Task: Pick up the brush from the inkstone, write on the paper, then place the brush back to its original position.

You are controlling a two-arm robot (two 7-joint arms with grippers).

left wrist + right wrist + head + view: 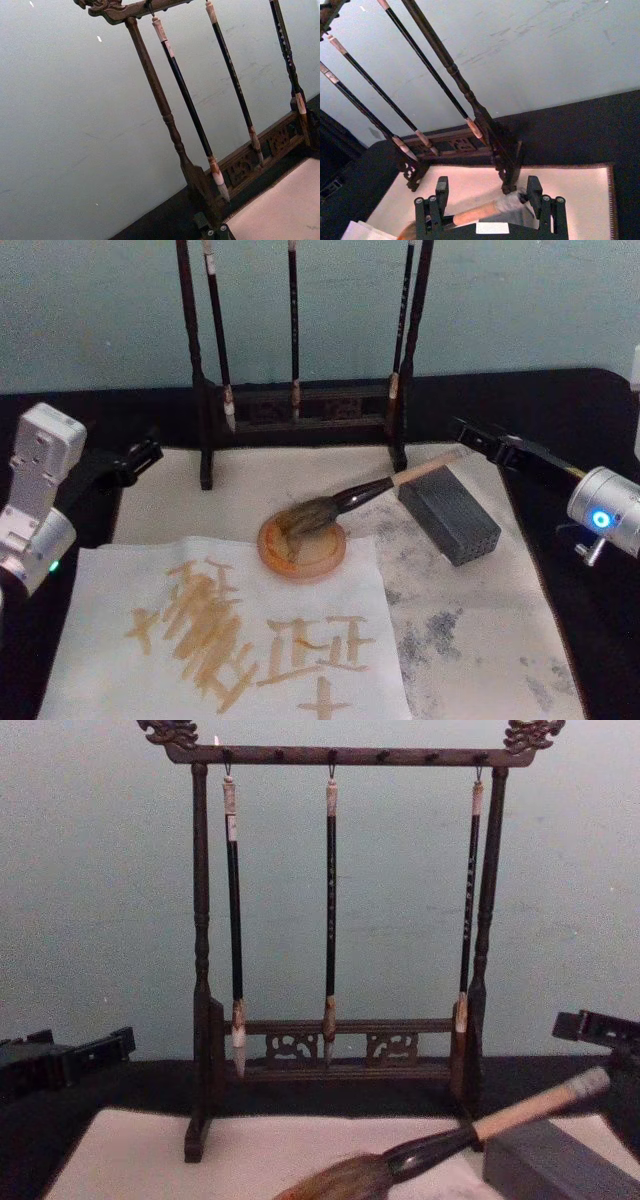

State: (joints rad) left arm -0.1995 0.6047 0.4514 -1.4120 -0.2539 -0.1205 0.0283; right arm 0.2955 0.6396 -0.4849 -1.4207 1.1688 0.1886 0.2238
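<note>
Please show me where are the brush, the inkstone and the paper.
brush (pixel 352 499), head view, on the black ferrule.
inkstone (pixel 335 549), head view, on the round orange rim.
paper (pixel 110 590), head view, on a bare part.

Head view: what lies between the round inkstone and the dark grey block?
Only the brush bridges that stretch: bristles on the inkstone, pale handle end propped on the grey block. Beneath it is bare, smudged mat.
</note>
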